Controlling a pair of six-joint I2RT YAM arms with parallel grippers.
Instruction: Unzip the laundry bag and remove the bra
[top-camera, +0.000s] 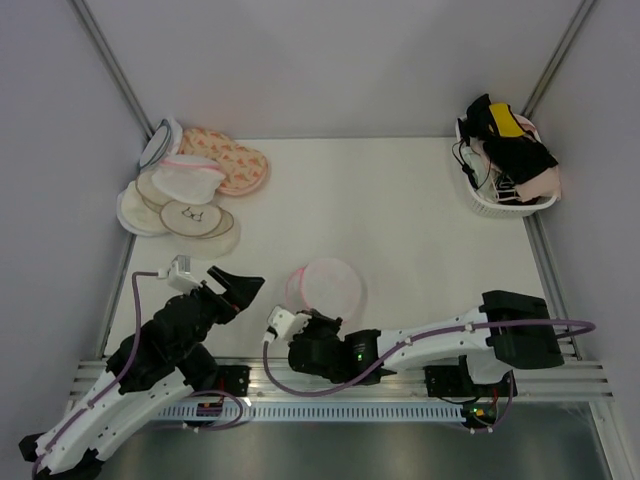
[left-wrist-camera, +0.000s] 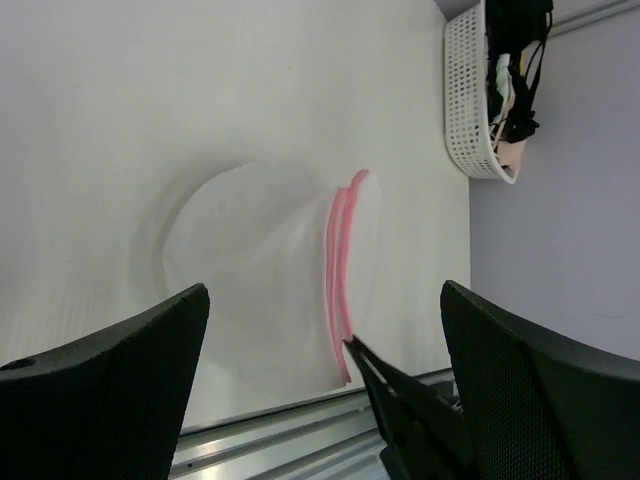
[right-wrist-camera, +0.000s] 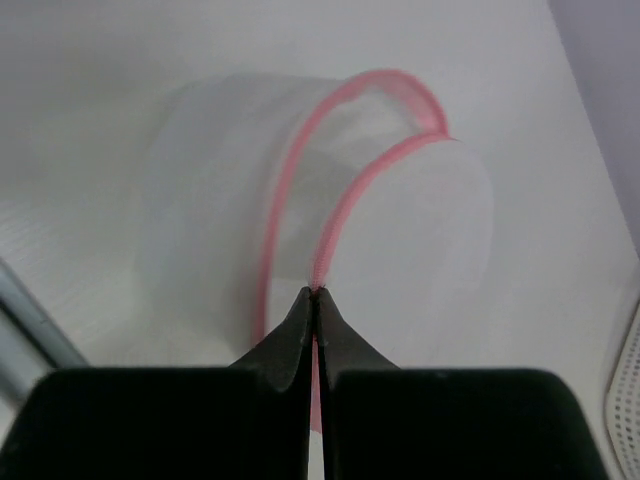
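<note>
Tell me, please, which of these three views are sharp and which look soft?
Top view: sharp and evenly lit, the bag pale but clear. Left wrist: its fingers near the lens are soft, the basket crisp. Right wrist: the bag's mesh and pink trim look hazy.

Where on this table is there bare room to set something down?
The main bare stretch is the middle, between the pile of pouches and the basket, beyond the laundry bag. Another lies right of the bag, ahead of the right arm. Crowded: the far-left corner and the bag's near side, by the left gripper and right gripper.
</note>
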